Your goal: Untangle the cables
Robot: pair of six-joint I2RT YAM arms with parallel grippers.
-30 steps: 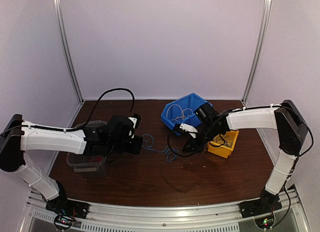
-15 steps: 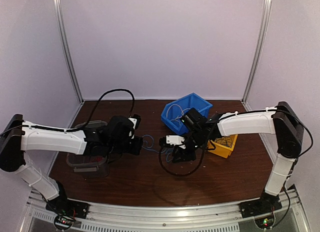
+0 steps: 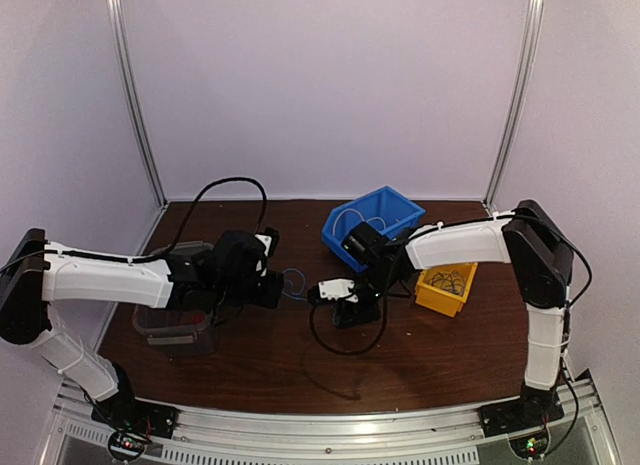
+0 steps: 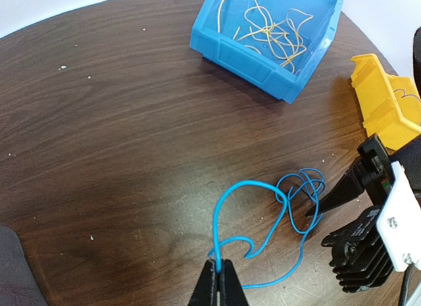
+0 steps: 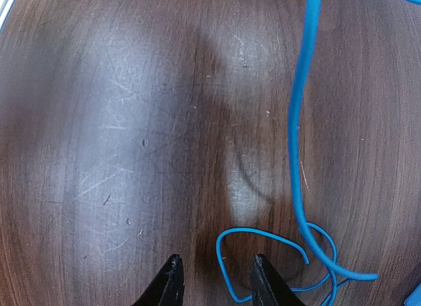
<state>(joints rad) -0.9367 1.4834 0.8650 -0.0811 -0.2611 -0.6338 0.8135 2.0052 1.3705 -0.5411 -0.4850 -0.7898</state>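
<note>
As it seems, yellow cables [image 4: 266,31] fill blue bin [image 4: 250,56].

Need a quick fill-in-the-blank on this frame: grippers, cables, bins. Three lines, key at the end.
1. The left gripper is shut on the ___ cable.
2. The right gripper hangs over the table with its jaws ___.
3. The yellowish cables lie inside the ___ bin.

Missing words: blue; open; blue.
</note>
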